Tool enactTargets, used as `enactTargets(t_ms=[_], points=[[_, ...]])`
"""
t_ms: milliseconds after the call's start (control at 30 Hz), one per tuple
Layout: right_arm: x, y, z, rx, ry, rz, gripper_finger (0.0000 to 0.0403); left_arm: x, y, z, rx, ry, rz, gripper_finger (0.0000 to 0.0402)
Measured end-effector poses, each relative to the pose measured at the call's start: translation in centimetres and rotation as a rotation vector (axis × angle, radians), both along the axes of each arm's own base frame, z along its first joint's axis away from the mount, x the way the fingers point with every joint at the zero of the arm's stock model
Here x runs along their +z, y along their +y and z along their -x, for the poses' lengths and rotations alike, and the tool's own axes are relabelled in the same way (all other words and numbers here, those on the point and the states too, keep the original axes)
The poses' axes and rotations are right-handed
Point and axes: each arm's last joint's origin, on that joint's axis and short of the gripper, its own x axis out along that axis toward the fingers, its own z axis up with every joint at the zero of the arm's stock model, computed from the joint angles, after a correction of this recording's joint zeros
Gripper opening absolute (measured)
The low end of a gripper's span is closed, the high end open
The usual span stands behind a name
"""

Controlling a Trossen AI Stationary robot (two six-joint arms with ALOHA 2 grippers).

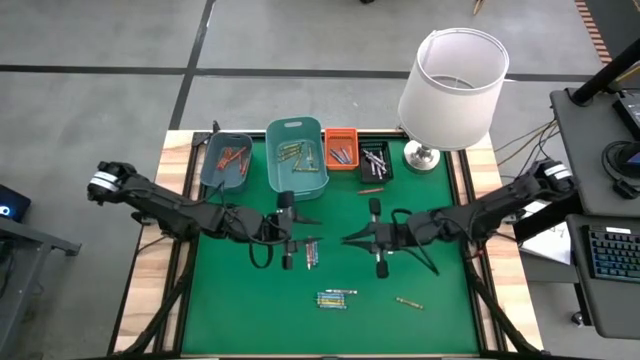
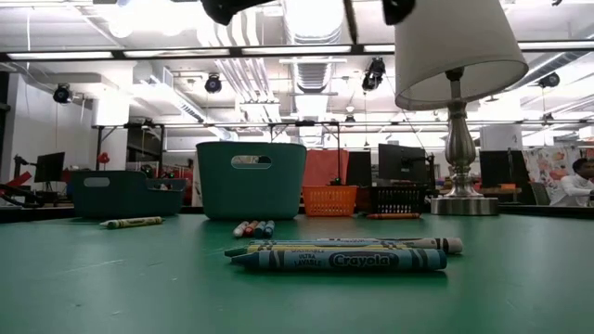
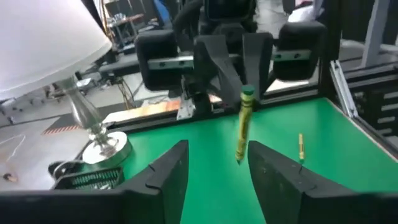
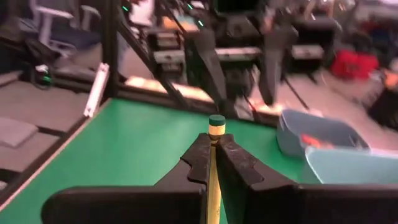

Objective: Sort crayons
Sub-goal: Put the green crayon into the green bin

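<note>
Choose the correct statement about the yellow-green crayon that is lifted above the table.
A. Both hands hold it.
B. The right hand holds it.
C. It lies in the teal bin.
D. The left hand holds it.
B: the right hand is shut on the yellow-green crayon, while the left hand stands open just short of it without touching.

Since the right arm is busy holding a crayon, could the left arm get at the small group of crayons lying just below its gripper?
Probably yes. The left gripper is open and empty, and the crayons lie beside it on bare mat. The right gripper, shut on a yellow-green crayon, is apart from them.
</note>
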Motion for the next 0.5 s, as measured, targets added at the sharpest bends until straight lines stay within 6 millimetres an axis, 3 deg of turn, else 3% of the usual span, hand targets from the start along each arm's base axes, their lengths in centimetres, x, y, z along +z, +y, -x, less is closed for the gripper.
enactTargets(t_ms=[300, 500], points=[[-0.6, -1.2, -2.3, 0.062, -0.148, 0.143, 0.0012, -0.4, -0.1, -0.5, -0.065, -0.003, 0.000, 0.0158], [-0.3, -1.7, -2.8, 0.097, -0.235, 0.180, 0.0012, -0.3, 0.3, -0.6, -0.051, -0.011, 0.008, 0.0158]])
